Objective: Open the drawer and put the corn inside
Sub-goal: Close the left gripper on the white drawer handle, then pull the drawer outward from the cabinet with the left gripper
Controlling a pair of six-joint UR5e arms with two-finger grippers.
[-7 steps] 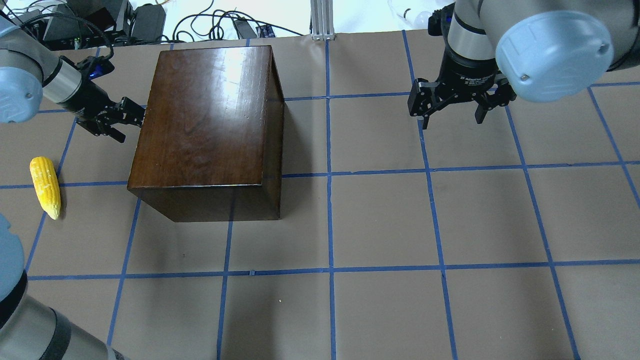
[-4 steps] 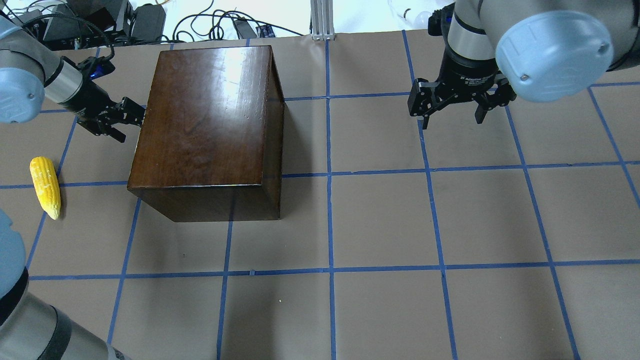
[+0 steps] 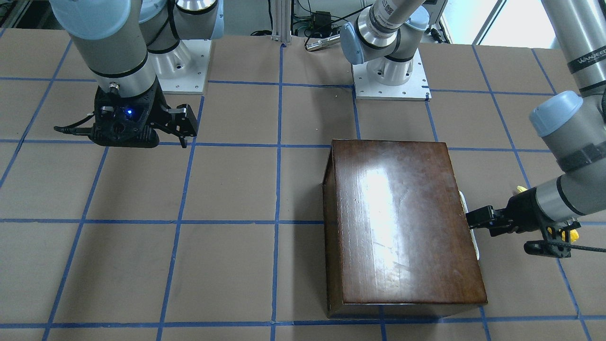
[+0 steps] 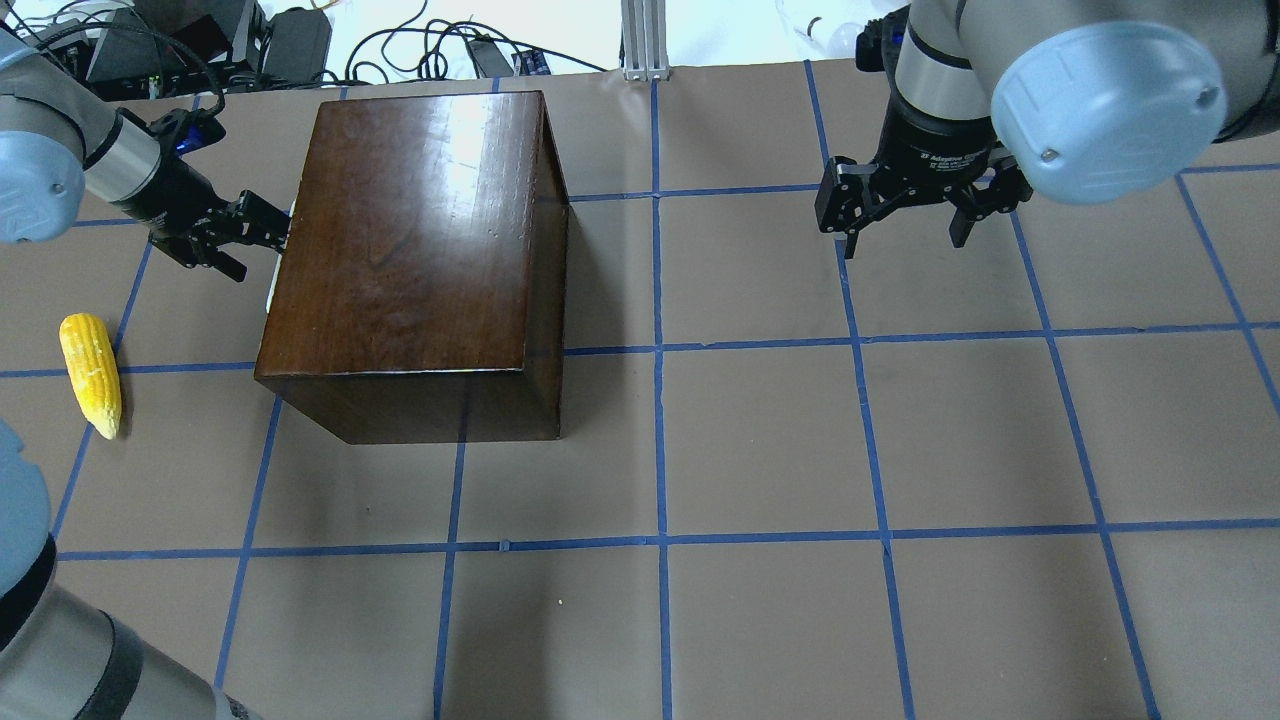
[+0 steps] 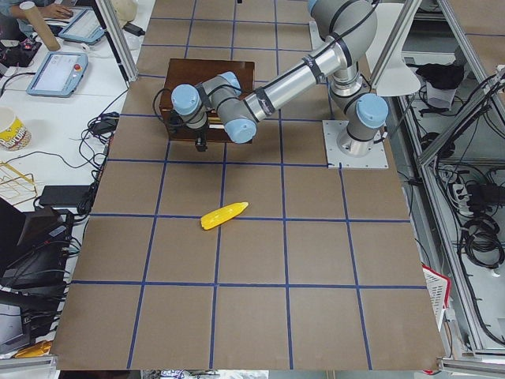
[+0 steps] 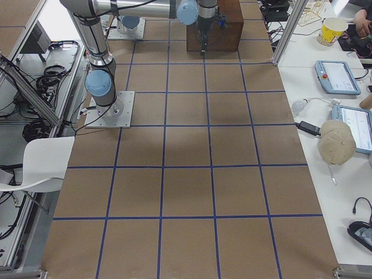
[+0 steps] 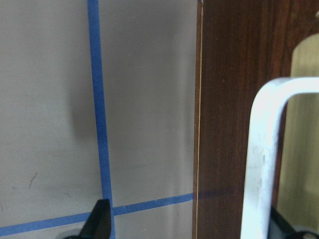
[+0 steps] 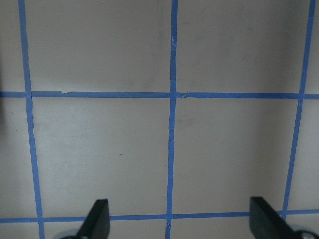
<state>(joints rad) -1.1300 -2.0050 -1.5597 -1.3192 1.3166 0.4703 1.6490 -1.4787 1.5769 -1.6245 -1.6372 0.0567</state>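
The glossy dark-brown box point(image 4: 410, 240) stands at the table's far left. Its drawer point(image 4: 281, 245) handle shows as a thin pale strip at the box's left side, and also in the front-facing view point(image 3: 469, 222). My left gripper point(image 4: 255, 240) is open at that side. In the left wrist view its right finger point(image 7: 285, 225) sits behind the white U-shaped handle point(image 7: 261, 149) on the dark front panel point(image 7: 229, 99). The yellow corn point(image 4: 90, 372) lies on the table left of the box, apart from both grippers. My right gripper point(image 4: 900, 235) hangs open and empty over the far right of the table.
Brown paper with blue tape squares point(image 4: 860, 340) covers the table. Cables and power bricks point(image 4: 300, 40) lie beyond the far edge. An aluminium post point(image 4: 645, 40) stands at the far middle. The arm bases point(image 3: 390, 76) sit on the robot's side.
The pale strip of the drawer handle has come into view at the box's left side. My left gripper has shifted slightly away from the box. The right arm and the corn have not moved.
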